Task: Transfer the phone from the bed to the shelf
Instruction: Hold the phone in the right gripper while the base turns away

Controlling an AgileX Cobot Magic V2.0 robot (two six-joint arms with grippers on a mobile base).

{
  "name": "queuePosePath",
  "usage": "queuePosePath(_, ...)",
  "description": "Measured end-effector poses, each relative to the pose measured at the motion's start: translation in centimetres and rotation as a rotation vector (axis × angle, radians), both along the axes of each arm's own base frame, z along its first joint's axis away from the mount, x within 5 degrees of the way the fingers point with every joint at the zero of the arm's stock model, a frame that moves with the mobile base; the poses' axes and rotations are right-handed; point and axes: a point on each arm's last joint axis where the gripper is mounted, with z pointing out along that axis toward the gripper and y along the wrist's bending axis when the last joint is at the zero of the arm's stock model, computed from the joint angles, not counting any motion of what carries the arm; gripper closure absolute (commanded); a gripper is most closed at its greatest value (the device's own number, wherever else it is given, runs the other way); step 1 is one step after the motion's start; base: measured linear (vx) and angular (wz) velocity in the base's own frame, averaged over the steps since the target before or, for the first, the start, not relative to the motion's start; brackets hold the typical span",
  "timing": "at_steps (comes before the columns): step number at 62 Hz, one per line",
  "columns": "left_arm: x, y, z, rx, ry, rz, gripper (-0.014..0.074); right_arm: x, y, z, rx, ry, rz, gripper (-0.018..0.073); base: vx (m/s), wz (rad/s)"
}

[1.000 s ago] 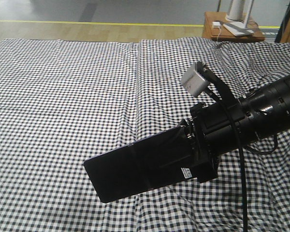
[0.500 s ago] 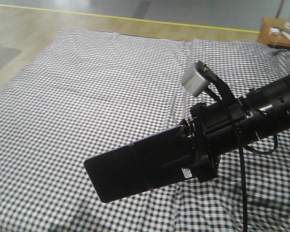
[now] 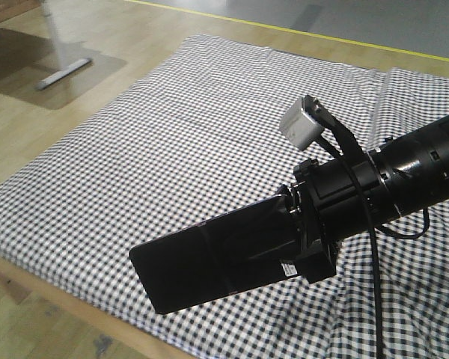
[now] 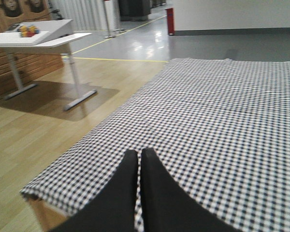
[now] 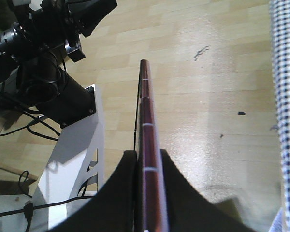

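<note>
Exterior front-facing, one phone [image 3: 202,265] clamped in right hand [image 3: 286,228], one bed [image 3: 172,134]

A white bench [image 4: 58,42] with small coloured objects [image 4: 27,31] stands on the wood floor [image 4: 53,140] near a yellow floor line [image 4: 121,60].

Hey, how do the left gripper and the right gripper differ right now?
The right gripper is shut on the phone, clamping one end. The left gripper is shut with nothing between its fingers. In its own wrist view, the right gripper has wooden floor behind it, while the left gripper has the checked bed behind it. Both have black fingers.
</note>
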Motion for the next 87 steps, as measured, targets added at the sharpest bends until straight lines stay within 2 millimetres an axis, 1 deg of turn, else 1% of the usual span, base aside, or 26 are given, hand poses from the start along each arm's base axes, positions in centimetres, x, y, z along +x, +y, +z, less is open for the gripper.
queuePosePath(87, 0.00, 0.00, 0.00, 0.000, 0.000, 0.000, 0.0596, 0.00, 0.00, 0.00, 0.000, 0.000, 0.000, 0.0561, -0.12, 0.46)
